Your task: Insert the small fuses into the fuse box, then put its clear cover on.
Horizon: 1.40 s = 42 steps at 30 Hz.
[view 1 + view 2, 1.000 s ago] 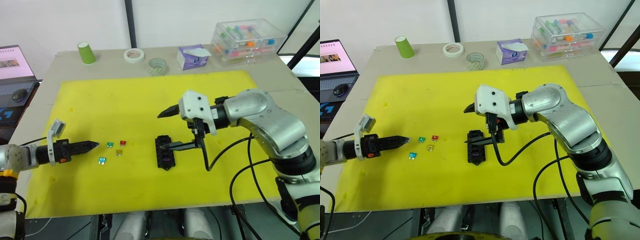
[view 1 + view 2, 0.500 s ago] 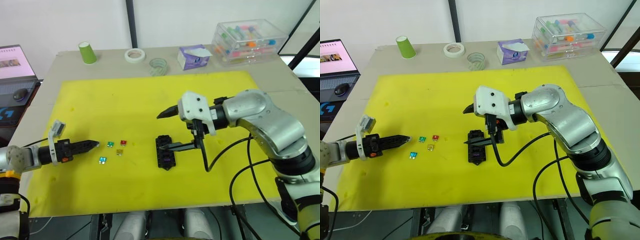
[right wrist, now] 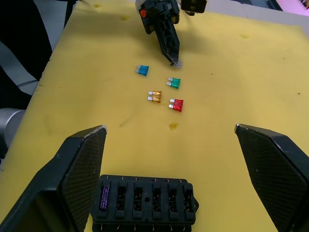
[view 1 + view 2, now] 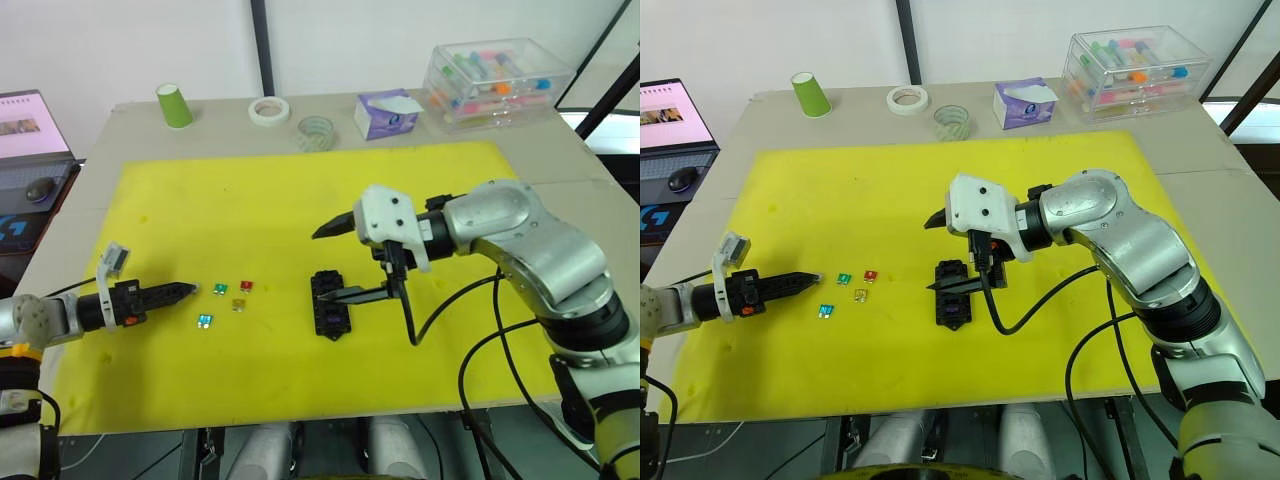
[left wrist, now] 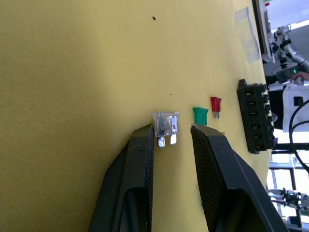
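One yellow mat (image 4: pixel 300 200) is being used as the work surface, covering most of the table (image 4: pixel 130 125). Right gripper (image 4: pixel 335 262) is being held over the mat's middle, fingers spread wide apart, nothing gripped. Fuse box (image 4: pixel 328 305) is lying flat on the mat directly under it, not touched; one purple fuse (image 3: pixel 103 198) is seated in an end slot, other slots are seen vacant. Left gripper (image 4: pixel 185 290) is being held low at the mat's left side, tips on the mat, fingers parted narrowly around the grey-clear fuse (image 5: pixel 165 126); one finger (image 5: pixel 140 159) is touching the fuse's edge, the other is standing just apart, so no grasp is made. Four loose fuses are lying between the left gripper and the fuse box: green fuse (image 4: pixel 220 290) just right of the tips, red fuse (image 4: pixel 246 286) beside it, yellow fuse (image 4: pixel 239 304) nearer, teal fuse (image 4: pixel 204 321) nearest. Clear cover (image 5: pixel 246 34) is lying flat on the mat, well apart from the fuses.
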{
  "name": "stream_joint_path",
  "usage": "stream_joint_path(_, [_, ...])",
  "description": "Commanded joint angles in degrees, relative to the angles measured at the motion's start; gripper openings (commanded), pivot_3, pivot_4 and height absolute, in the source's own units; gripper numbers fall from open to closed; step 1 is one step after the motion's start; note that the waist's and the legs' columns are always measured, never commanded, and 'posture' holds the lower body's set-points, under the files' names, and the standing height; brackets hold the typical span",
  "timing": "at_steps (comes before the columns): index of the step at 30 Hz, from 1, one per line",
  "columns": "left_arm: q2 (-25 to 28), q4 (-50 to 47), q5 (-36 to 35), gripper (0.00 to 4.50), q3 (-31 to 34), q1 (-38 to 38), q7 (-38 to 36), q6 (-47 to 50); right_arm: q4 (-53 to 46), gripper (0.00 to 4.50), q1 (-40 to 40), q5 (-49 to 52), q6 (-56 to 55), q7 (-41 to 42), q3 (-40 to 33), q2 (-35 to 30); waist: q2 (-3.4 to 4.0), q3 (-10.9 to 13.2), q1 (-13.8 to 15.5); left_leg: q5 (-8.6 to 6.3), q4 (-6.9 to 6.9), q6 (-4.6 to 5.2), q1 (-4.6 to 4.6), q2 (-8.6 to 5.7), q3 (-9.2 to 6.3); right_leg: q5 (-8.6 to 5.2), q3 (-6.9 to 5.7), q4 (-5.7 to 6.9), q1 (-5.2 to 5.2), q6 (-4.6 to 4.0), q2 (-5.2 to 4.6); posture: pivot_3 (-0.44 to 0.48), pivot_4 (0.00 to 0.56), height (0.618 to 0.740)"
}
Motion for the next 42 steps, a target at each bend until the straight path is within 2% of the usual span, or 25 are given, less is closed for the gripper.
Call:
stream_joint_path(1, [-0.07, 0.15, -0.07, 1.29, 1.07, 0.87, 0.77, 0.11, -1.88, 4.5, -0.38, -0.01, -0.93, -0.09, -0.25, 0.43, 0.0, 0.0, 0.0, 0.0, 0.0, 0.0, 0.0, 0.0, 0.0, 0.0, 0.0, 0.0, 0.0, 0.0, 0.0, 0.0, 0.15, 0.74])
stream_joint_path(10, [0.07, -0.11, 0.19, 1.29, 1.27, 1.7, 0.63, -0.24, -1.88, 4.5, -0.09, -0.15, -1.32, -0.26, 0.09, 0.74, 0.0, 0.0, -0.11, 0.0, 0.0, 0.0, 0.0, 0.0, 0.0, 0.0, 0.0, 0.0, 0.0, 0.0, 0.0, 0.0, 0.15, 0.74])
stream_joint_path(13, [0.17, -0.02, 0.16, 0.67, 1.48, 1.77, 0.56, -0.3, -1.8, 4.5, -0.08, -0.2, -1.5, -0.36, 0.26, 0.81, 0.0, 0.0, -0.13, 0.0, -0.01, 0.0, 0.0, 0.01, 0.0, 0.0, 0.0, 0.0, -0.01, 0.0, 0.0, 0.0, 0.15, 0.74])
stream_joint_path(15, [0.19, -0.02, 0.23, 0.04, 1.56, 1.84, 0.65, -0.45, -1.77, 4.5, -0.08, -0.18, -1.62, -0.43, 0.34, 0.8, 0.0, 0.0, -0.13, 0.0, -0.01, 0.0, 0.0, 0.01, 0.0, 0.0, 0.0, -0.01, -0.01, 0.0, 0.0, 0.0, 0.15, 0.74])
stream_joint_path(28, [0.52, -0.33, 0.37, 0.01, 1.72, 2.23, 0.45, -1.32, -1.51, 4.5, -0.12, -0.41, -2.13, -0.76, 0.67, 1.04, 0.0, 0.0, -0.13, 0.0, -0.01, 0.0, 0.01, 0.02, 0.0, 0.0, 0.0, -0.01, -0.01, 0.0, 0.01, 0.0, 0.15, 0.74])
stream_joint_path(32, [0.48, -2.1, 0.16, 0.01, 4.1, 2.73, 0.57, -5.61, -1.56, 4.5, -0.24, -0.11, -0.78, -0.76, 0.47, 0.5, 0.0, 0.0, -0.12, 0.0, -0.01, 0.0, 0.01, 0.03, 0.0, 0.0, 0.0, -0.02, -0.01, 0.0, 0.0, 0.0, 0.15, 0.74])
stream_joint_path(38, [-0.32, -16.88, -6.07, 0.01, 10.19, 2.33, 0.73, -8.16, 0.41, 4.5, -3.28, 4.52, 8.77, -1.19, -2.28, 0.33, -0.04, 0.02, 0.21, 0.0, 0.01, 0.0, -0.01, 0.03, -0.01, 0.0, 0.03, -0.08, 0.02, 0.0, -0.02, 0.0, 0.15, 0.74])
stream_joint_path(42, [-3.21, -31.24, -11.7, 0.01, 11.52, 0.56, 4.33, -8.06, 3.06, 4.5, -8.78, 13.77, 23.36, -3.29, -7.67, 2.48, -0.03, 0.02, 0.13, 0.0, 0.0, 0.0, -0.01, 0.03, -0.01, 0.0, 0.1, -0.09, 0.05, 0.0, -0.04, 0.0, 0.15, 0.74])
